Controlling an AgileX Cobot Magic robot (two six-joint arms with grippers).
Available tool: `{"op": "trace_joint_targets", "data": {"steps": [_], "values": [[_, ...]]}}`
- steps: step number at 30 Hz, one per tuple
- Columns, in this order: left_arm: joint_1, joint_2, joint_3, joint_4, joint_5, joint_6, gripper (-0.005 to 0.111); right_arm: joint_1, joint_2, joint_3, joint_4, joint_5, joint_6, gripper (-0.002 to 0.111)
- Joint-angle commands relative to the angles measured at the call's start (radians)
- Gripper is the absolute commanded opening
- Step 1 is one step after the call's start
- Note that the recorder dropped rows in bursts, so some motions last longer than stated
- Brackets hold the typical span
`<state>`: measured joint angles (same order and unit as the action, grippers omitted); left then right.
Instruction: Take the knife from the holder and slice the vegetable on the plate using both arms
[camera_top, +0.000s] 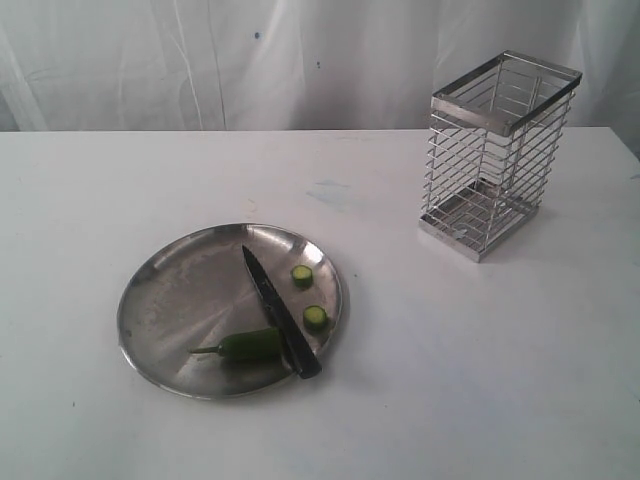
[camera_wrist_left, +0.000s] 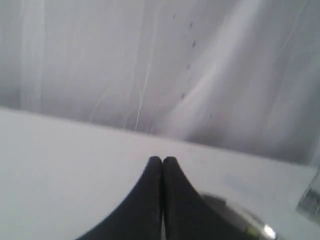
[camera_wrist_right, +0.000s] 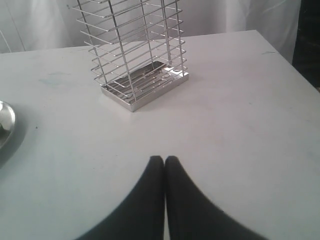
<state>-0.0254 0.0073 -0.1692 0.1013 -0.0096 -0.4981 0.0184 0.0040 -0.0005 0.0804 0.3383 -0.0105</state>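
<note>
- A white table (camera_top: 480, 380) is seen carrying the things.
- The plate (camera_top: 165, 300), round and steel, is set directly on it toward the left of the exterior view.
- The holder (camera_top: 500, 150) is stood upright on it, well apart to the right.
- A faint bluish smudge (camera_top: 328, 192), possibly a stain, is seen between them.

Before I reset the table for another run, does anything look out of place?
Only the knife: it lies across the plate, not in the empty holder, its handle overhanging the rim beside the part-sliced vegetable.
</note>
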Motion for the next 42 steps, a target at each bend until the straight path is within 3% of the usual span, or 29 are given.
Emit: {"op": "trace_joint_targets", "data": {"steps": [1, 6, 8, 12, 17, 28, 33, 35, 38, 42], "values": [[0.003, -0.007, 0.070, -0.084, 0.254, 0.052, 0.000, 0.002, -0.004, 0.001, -0.002, -0.003, -0.013, 0.000], [0.025, -0.007, 0.164, -0.080, 0.458, 0.065, 0.000, 0.002, -0.004, 0.001, -0.002, -0.003, -0.013, 0.000], [0.046, -0.007, 0.157, -0.044, 0.470, 0.147, 0.000, 0.002, -0.004, 0.001, -0.002, -0.003, -0.013, 0.000], [0.092, -0.007, 0.157, -0.046, 0.468, 0.147, 0.000, 0.002, -0.004, 0.001, -0.002, -0.003, -0.013, 0.000], [0.094, -0.007, 0.157, -0.060, 0.468, 0.168, 0.000, 0.002, -0.004, 0.001, -0.002, -0.003, -0.013, 0.000], [0.094, -0.007, 0.157, -0.239, 0.440, 0.422, 0.000, 0.002, -0.004, 0.001, -0.002, -0.003, -0.013, 0.000], [0.092, -0.007, 0.157, -0.434, 0.225, 0.667, 0.000, 0.002, -0.004, 0.001, -0.002, -0.003, -0.013, 0.000], [0.092, -0.007, 0.157, -0.382, 0.129, 0.730, 0.000, 0.002, -0.004, 0.001, -0.002, -0.003, -0.013, 0.000], [0.092, -0.007, 0.169, -0.285, 0.306, 0.546, 0.000, 0.002, -0.004, 0.001, -0.002, -0.003, -0.013, 0.000], [0.059, -0.007, 0.169, -0.262, 0.333, 0.636, 0.000, 0.002, -0.004, 0.001, -0.002, -0.003, -0.013, 0.000]]}}
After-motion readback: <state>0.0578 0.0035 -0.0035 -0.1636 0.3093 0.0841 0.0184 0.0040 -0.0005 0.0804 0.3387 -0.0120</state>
